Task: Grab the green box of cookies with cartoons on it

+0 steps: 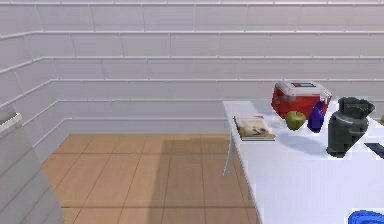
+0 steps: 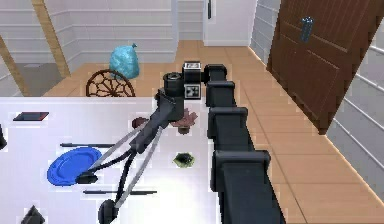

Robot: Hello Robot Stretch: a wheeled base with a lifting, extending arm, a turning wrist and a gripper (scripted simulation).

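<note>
Dark arm bar (image 2: 240, 170) climbs from the bottom edge of the arm side view, and the gripper (image 2: 100, 190) stretches down to lower left over the white table (image 2: 60, 120), right by the blue plate (image 2: 70, 168). Looks like the hunt-and-line-up step to me. Where's the green box? Not in view, that's just a book mid-right in the forward view, beside the green apple (image 1: 295, 120) and red appliance (image 1: 296, 98). Next: find it, then re-aim. Jaws are open, and nothing's held

The forward view looks ahead and slightly down toward the table (image 1: 290, 172); the arm side view looks closely down over that same table (image 2: 100, 122).
</note>
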